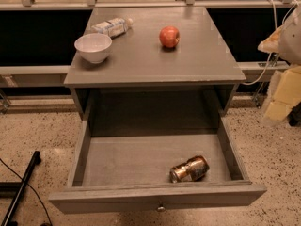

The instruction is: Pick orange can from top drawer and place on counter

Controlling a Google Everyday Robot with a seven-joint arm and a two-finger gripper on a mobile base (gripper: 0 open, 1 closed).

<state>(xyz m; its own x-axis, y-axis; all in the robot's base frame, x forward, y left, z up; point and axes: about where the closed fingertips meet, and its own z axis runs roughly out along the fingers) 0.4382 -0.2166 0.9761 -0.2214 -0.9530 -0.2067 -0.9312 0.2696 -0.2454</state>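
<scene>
The orange can (189, 169) lies on its side inside the open top drawer (155, 196), near the front right of the drawer floor. The drawer is pulled far out, with a small round knob (161, 207) at the middle of its front panel. The counter (155, 55) is the flat grey top of the cabinet above it. My gripper (281, 95) shows as a blurred pale yellow and white shape at the right edge of the view, beside the cabinet's right side, well away from the can and above the floor.
On the counter stand a white bowl (93, 47) at the front left, a clear plastic bottle (112, 26) lying at the back left, and a red apple (169, 36) at the back middle. A black pole (21, 185) lies on the speckled floor at the left. Cables hang at the right.
</scene>
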